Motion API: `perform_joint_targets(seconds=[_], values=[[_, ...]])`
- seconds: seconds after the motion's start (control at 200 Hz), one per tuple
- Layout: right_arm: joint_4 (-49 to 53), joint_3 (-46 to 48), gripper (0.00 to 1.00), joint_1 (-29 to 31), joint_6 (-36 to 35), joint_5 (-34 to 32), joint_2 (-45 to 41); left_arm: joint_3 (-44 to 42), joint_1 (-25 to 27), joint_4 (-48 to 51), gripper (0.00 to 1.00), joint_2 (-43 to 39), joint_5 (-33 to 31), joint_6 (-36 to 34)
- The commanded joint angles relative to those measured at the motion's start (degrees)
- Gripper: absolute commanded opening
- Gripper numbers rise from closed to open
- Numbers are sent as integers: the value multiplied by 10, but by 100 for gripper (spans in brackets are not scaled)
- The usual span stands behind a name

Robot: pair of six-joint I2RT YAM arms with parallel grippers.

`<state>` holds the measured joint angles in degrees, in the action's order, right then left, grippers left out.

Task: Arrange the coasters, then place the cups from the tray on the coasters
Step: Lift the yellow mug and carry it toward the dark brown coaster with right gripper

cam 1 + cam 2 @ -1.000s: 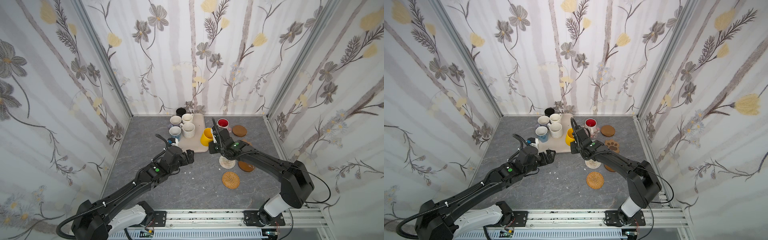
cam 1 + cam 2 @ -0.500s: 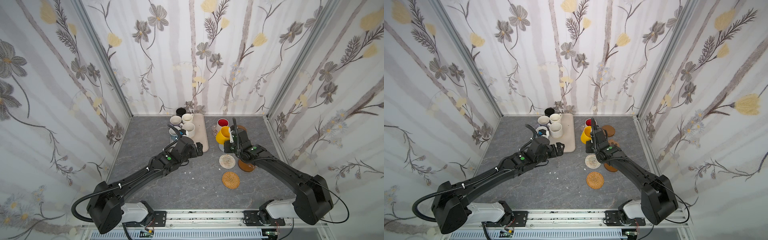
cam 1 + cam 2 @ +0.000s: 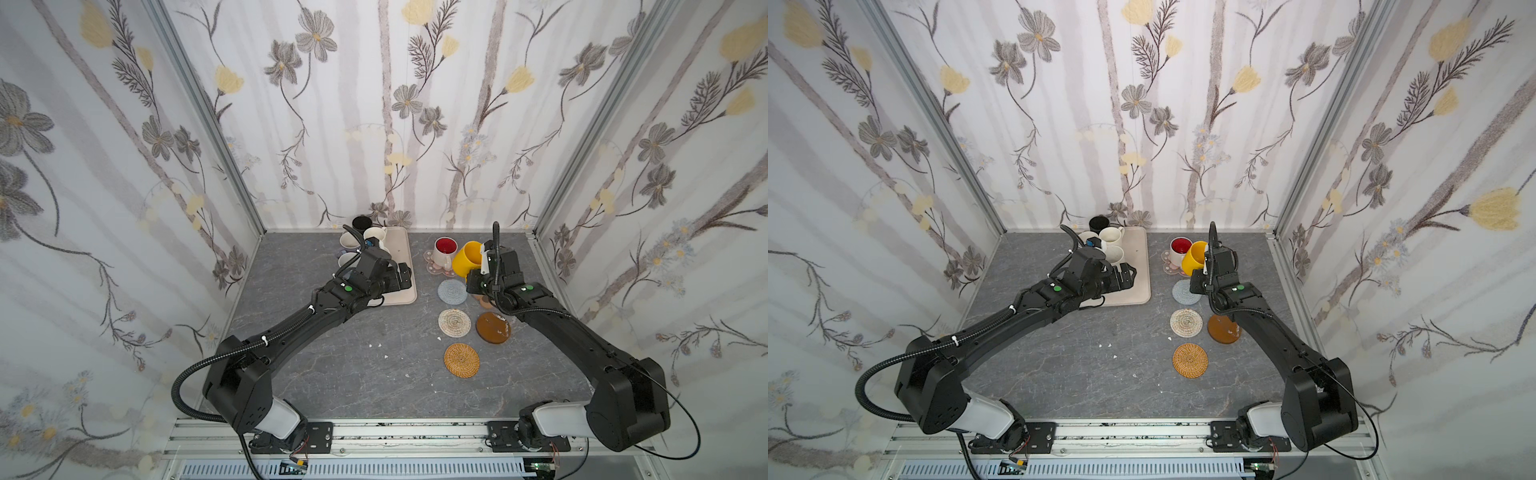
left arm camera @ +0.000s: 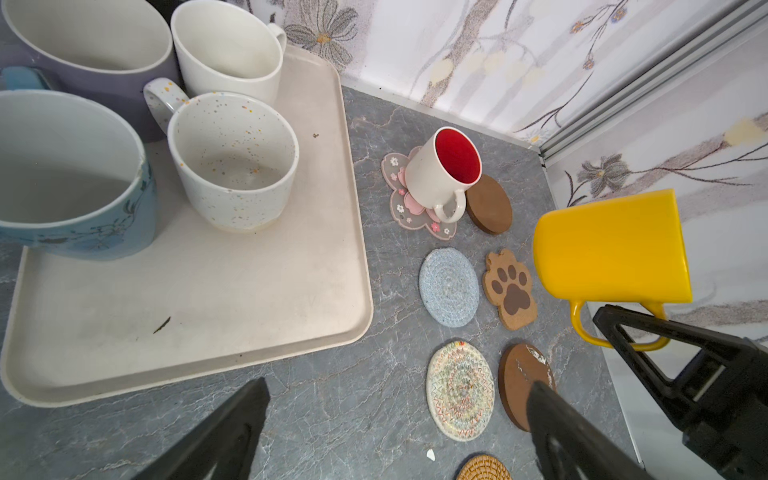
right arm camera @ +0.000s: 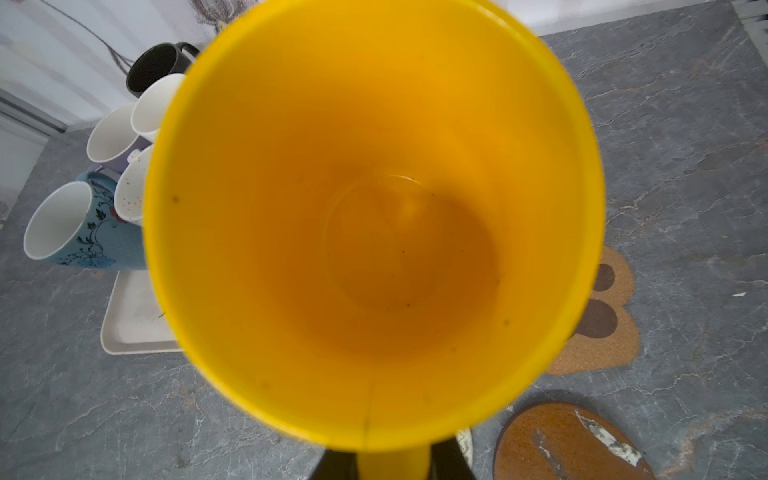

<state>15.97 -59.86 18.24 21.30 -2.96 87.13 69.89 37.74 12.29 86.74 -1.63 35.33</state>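
The right gripper (image 4: 621, 328) has its jaws pinched tight on the looped handle of the glossy yellow mug (image 4: 611, 245). The mug is off the grey marbled table (image 3: 365, 365) and tipped only slightly. Its empty mouth fills the right wrist view.

In both top views this mug hangs at the far right of the coaster group, just beside the white mug with a red inside (image 3: 444, 249).

The left gripper (image 4: 397, 388) has its jaws spread as wide as they go and grips nothing. It hangs above the near right corner of the large beige rectangular tray (image 4: 249, 291).

The white mug stands upright on the clear flower-shaped coaster with pink blossoms (image 4: 395, 195). A plain brown disc coaster (image 4: 490, 203) lies right against that one.

The other coasters lie flat on the table, to the right of the tray in the top views:
- the round grey-blue woven coaster (image 4: 449, 286), with the brown cork paw-shaped coaster (image 4: 509, 289) just beside it
- the round beige woven coaster (image 4: 459, 390), next to a second brown disc coaster with white scuffs (image 4: 519, 374)
- the round tan rattan coaster (image 3: 461, 360), nearest the robot

None of these six carries a mug.

Four mugs crowd the tray's far left part:
- the speckled cream mug (image 4: 232, 166)
- the pale blue patterned mug (image 4: 70, 187)
- the lavender mug (image 4: 83, 41)
- the plain cream mug (image 4: 226, 45)

The black mug (image 3: 361, 223) sits behind them by the back wall. Whether it stands on the tray cannot be told.
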Motion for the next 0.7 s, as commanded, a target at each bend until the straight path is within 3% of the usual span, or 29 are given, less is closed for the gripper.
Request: perform_joint_targets(seconds=[0.0,0.2,0.695], values=[[-26,-23,0,-19,-13,4,13,22,-19,-1,100,13,24,-20],[-5,-67,0,-45,-23,8,39,62,-53,2,100,46,39,-39],[29,-182,0,-96,-43,-20,203,123,-97,9,100,130,48,-76]])
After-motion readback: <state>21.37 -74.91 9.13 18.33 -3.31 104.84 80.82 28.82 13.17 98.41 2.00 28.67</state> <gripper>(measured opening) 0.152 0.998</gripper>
